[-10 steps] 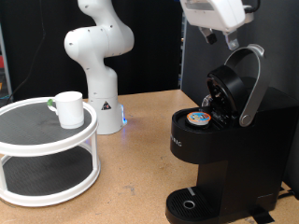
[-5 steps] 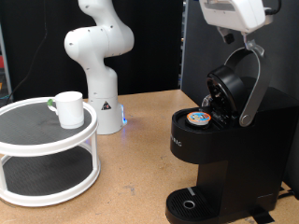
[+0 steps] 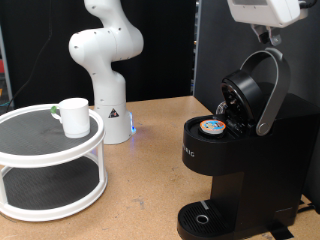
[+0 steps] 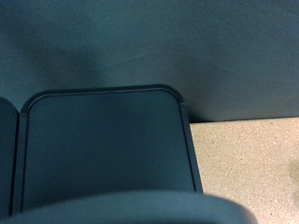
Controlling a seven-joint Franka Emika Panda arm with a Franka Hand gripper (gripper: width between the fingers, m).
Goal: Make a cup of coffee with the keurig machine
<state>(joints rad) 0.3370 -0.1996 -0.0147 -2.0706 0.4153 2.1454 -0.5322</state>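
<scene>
In the exterior view the coffee machine [image 3: 238, 150] stands on the counter [image 3: 140, 170] at the right with its lid raised and a colourful pod [image 3: 211, 127] seated in the open chamber, while the cup [image 3: 73, 116] sits well apart on the top tier of a white round rack [image 3: 50, 160] at the left. The pincer [image 3: 268, 32] hangs at the top right just above the raised lid handle, and whether its fingers are spread or pressed together cannot be told. The wrist view shows only a dark rounded panel [image 4: 103, 149], perhaps part of the machine, beside a patch of speckled counter, with no fingers clearly in sight.
</scene>
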